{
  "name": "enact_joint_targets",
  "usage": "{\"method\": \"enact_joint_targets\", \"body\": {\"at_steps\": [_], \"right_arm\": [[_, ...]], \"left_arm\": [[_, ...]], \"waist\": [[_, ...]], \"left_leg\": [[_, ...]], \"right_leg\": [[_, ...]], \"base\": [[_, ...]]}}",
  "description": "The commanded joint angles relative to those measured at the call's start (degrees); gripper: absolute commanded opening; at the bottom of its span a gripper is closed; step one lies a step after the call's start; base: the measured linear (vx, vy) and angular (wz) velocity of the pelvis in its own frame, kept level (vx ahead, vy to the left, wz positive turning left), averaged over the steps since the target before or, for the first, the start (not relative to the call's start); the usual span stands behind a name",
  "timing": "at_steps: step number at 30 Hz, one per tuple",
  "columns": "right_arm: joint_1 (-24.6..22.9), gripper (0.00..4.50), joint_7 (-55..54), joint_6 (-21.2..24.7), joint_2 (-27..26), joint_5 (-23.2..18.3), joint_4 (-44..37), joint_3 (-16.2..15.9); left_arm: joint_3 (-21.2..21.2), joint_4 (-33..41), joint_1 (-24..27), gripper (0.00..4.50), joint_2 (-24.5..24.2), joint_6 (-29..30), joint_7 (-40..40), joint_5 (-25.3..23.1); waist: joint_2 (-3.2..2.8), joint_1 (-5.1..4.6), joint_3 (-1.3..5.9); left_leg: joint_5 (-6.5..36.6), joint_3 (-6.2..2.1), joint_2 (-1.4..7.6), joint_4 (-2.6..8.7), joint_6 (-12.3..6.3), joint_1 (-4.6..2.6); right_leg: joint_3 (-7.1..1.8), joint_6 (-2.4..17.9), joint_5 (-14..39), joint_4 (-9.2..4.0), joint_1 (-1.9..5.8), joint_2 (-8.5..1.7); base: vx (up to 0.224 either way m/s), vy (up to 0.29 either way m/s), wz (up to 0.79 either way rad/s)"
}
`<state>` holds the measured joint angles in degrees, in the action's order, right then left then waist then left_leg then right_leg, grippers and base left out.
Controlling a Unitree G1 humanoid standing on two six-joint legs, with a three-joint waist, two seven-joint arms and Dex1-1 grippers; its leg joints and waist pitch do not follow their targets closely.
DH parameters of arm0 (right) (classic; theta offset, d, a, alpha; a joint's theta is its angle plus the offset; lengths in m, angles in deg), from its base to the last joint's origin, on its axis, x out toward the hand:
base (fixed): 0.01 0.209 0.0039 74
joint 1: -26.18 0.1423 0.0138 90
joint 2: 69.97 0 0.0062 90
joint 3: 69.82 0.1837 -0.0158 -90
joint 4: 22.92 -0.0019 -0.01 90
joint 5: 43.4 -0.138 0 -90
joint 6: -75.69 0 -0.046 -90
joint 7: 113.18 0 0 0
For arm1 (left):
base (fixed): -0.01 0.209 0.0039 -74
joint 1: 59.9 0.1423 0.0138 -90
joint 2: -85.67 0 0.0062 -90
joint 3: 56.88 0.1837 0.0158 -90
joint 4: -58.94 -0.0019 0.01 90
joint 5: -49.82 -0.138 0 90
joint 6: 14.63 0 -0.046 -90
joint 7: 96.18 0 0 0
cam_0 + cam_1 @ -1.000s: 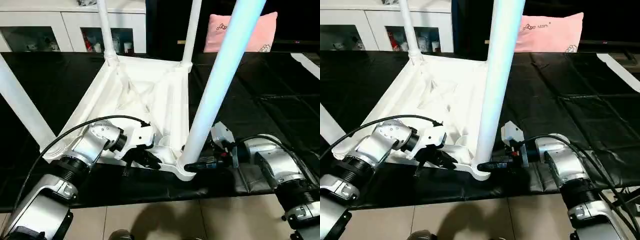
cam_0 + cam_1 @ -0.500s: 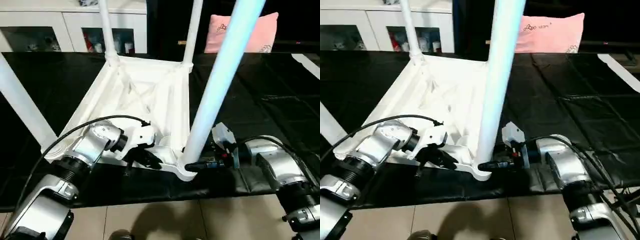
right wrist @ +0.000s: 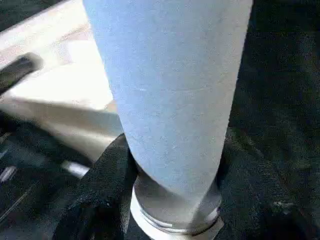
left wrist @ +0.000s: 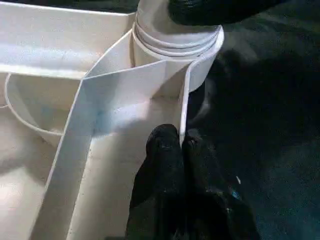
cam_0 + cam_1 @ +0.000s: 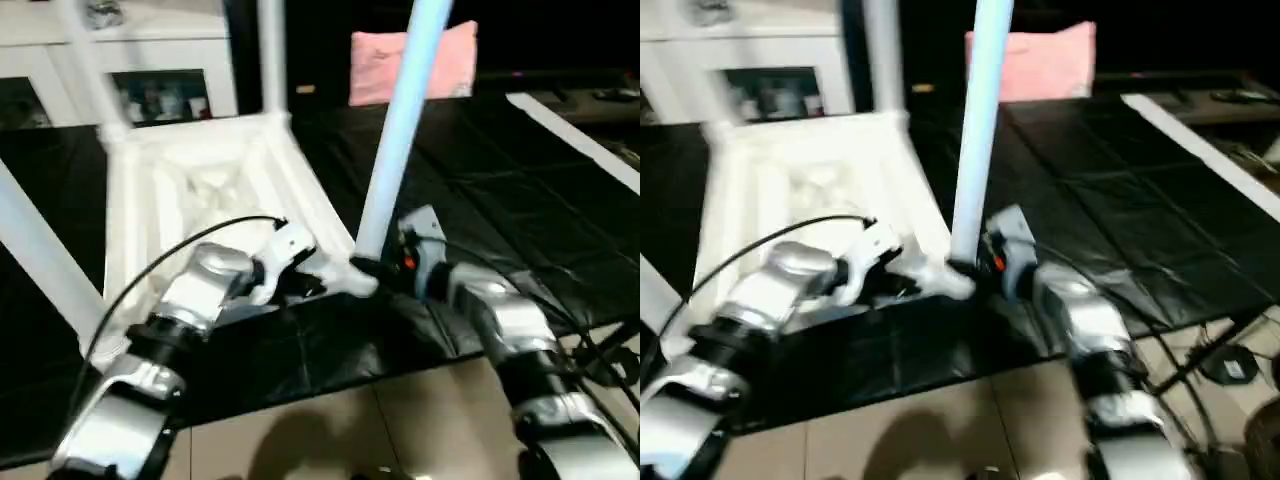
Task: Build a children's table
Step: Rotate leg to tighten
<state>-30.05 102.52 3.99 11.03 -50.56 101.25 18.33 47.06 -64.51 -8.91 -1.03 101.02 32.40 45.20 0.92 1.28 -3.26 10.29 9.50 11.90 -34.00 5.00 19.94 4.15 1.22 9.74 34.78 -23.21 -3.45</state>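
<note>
Between the right end effector (image 3: 170,200) fingers the last table leg (image 5: 400,150) is clamped at its socket, while the table's rim (image 4: 182,107) is pinched by the left end effector (image 4: 181,142), and the right one will probably let go of the leg next.

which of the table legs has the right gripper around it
The near leg at the corner closest to the robot: the right gripper clasps its base, just above the socket. The other legs stand untouched.

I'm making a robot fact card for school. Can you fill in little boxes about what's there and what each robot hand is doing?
table: white children's table upside down on a black mat, legs pointing up
near leg: tube standing in the corner socket
left gripper: shut, pinching the table's rim by that socket
right gripper: fingers around the bottom of the near leg
behind: pink pillow, white cabinet
</note>
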Motion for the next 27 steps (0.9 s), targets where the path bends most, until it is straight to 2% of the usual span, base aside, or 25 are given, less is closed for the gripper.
{"method": "enact_joint_targets", "body": {"at_steps": [1, 2, 4, 6, 7, 8, 10, 11, 12, 15, 16, 18, 20, 22, 24, 27], "right_arm": [[0.01, 2.04, 0.07, 2.68, -7.50, -0.92, 3.79, -5.78], [0.93, 2.04, -3.68, 3.00, -9.09, -0.35, 5.85, -4.69], [0.94, 2.04, -4.86, 3.28, -9.84, -0.31, 5.77, -3.52], [0.69, 2.04, -4.70, 3.56, -9.89, -0.95, 5.12, -2.77], [0.52, 2.60, -4.75, 3.36, -9.88, -1.54, 4.72, -1.76], [0.46, 2.74, -4.75, 3.23, -9.83, -1.65, 4.63, -1.56], [-0.02, 2.76, -4.51, 2.18, -9.14, -1.84, 4.10, -0.66], [-0.29, 2.83, -4.06, 1.76, -8.79, -1.80, 3.71, -0.72], [-1.05, 3.09, -2.95, 1.25, -7.78, -1.86, 2.66, -0.79], [-2.62, 3.19, -0.95, 0.26, -5.70, -1.92, 0.59, -0.77], [-3.69, 3.34, 0.25, -0.30, -4.13, -1.89, -0.79, -0.57], [-5.71, 3.60, 3.12, -1.61, -1.17, -1.67, -3.58, -0.50], [-7.30, 3.64, 6.79, -2.88, 1.39, -1.95, -6.05, -1.06], [-8.06, 3.86, 8.99, -3.53, 2.75, -2.39, -7.34, -1.31], [-9.84, 4.05, 15.27, -5.20, 6.09, -3.41, -10.72, -2.16], [-10.34, 4.31, 19.83, -7.30, 8.76, -4.07, -12.21, -2.45]], "left_arm": [[0.04, 1.04, -3.31, 0.00, 5.00, -1.54, 3.91, 1.63], [0.26, -0.11, -4.03, 0.00, 5.63, -2.20, 6.51, 0.32], [0.45, -0.96, -4.37, 0.00, 5.64, -2.50, 8.64, -1.35], [0.21, -1.18, -4.40, 0.00, 5.59, -2.44, 8.90, -1.39], [-0.04, -1.14, -4.33, 0.00, 5.47, -2.19, 9.04, -1.24], [-0.07, -1.13, -4.31, 0.00, 5.42, -2.17, 9.02, -1.20], [-0.27, -1.24, -4.17, 0.00, 4.95, -2.57, 8.80, -0.99], [-0.31, -1.36, -4.15, 0.00, 4.80, -2.77, 8.64, -0.93], [-0.31, -1.52, -4.03, 0.00, 4.28, -3.65, 7.86, -0.79], [-0.30, -1.67, -3.67, 0.00, 3.18, -5.59, 5.93, -0.56], [-0.41, -1.42, -3.15, 0.00, 2.32, -6.20, 4.22, -0.15], [-0.97, -0.73, -1.94, 0.00, 0.67, -6.39, 1.17, 1.12], [-0.61, -0.78, -1.01, 0.00, -1.16, -9.57, -1.44, 1.25], [-0.44, -0.83, -0.55, 0.00, -2.12, -10.56, -2.80, 1.33], [0.30, -1.26, 0.55, 0.00, -4.68, -14.11, -6.79, 1.34], [1.12, -0.21, 2.66, 0.00, -8.30, -17.87, -15.62, 3.34]], "waist": [[0.22, 0.51, 3.30], [0.50, 0.53, 3.35], [0.13, 0.59, 3.34], [0.02, 0.86, 3.42], [-0.19, 1.00, 3.46], [-0.11, 1.01, 3.44], [-0.15, 1.05, 3.42], [-0.16, 1.08, 3.40], [-0.21, 1.10, 3.35], [-0.09, 1.34, 3.52], [-0.16, 1.39, 3.57], [-0.35, 1.78, 3.73], [-0.25, 1.89, 3.91], [-0.13, 1.97, 3.95], [0.01, 2.17, 3.97], [-0.01, 2.32, 4.17]], "left_leg": [[15.91, -0.45, 0.20, 3.95, -0.86, 0.25], [16.33, -0.32, 0.21, 3.88, -1.06, 0.04], [16.80, -0.39, 0.43, 4.05, -1.13, -0.12], [16.66, -0.37, 0.55, 4.21, -1.26, -0.09], [16.45, -0.33, 0.61, 4.29, -1.31, -0.05], [16.45, -0.29, 0.63, 4.32, -1.33, -0.03], [16.72, -0.30, 0.62, 4.41, -1.32, 0.02], [16.84, -0.29, 0.62, 4.41, -1.30, -0.02], [17.03, -0.31, 0.61, 4.43, -1.23, -0.03], [16.49, -0.29, 0.62, 4.44, -1.56, 0.12], [15.54, -0.29, 0.72, 4.51, -1.66, 0.21], [14.57, -0.08, 0.83, 4.35, -2.00, -0.05], [12.51, -0.10, 0.86, 4.39, -2.35, 0.45], [11.56, 0.02, 0.75, 4.26, -2.99, 0.59], [10.34, 0.05, 0.74, 4.18, -3.76, 0.70], [8.76, 0.08, 0.87, 4.12, -4.16, 0.71]], "right_leg": [[-1.84, 5.71, 31.21, -6.41, 2.31, -4.10], [-1.89, 5.63, 31.26, -6.58, 2.17, -4.06], [-2.08, 5.99, 30.02, -6.45, 2.08, -4.13], [-2.23, 6.61, 27.92, -6.18, 2.22, -4.11], [-2.33, 7.10, 26.29, -6.05, 2.33, -4.09], [-2.37, 7.32, 25.68, -6.04, 2.33, -4.08], [-2.40, 7.70, 25.02, -5.95, 2.47, -4.13], [-2.37, 7.69, 25.26, -6.00, 2.46, -4.13], [-2.37, 7.65, 25.74, -6.06, 2.43, -4.15], [-2.52, 7.13, 25.09, -6.04, 2.66, -4.18], [-2.53, 7.89, 23.27, -5.87, 2.76, -4.21], [-2.73, 8.94, 20.17, -5.62, 2.74, -4.23], [-2.78, 10.23, 15.48, -4.95, 3.24, -4.12], [-2.69, 10.35, 14.34, -4.98, 3.42, -4.16], [-2.67, 10.10, 14.41, -4.99, 3.57, -4.19], [-2.73, 10.69, 12.60, -4.63, 3.56, -4.26]], "base": [[0.000, 0.000, 0.00], [0.000, 0.000, 0.00], [0.000, 0.000, 0.00], [0.000, 0.000, 0.00], [0.000, 0.000, 0.00], [0.000, 0.000, 0.00], [0.000, 0.000, 0.00], [0.000, 0.000, 0.00], [0.000, 0.000, 0.00], [0.000, 0.000, 0.00], [0.000, 0.000, 0.00], [0.000, 0.000, 0.00], [0.000, 0.000, 0.00], [0.000, 0.000, 0.00], [0.000, 0.000, 0.00], [0.000, 0.000, 0.00]]}}
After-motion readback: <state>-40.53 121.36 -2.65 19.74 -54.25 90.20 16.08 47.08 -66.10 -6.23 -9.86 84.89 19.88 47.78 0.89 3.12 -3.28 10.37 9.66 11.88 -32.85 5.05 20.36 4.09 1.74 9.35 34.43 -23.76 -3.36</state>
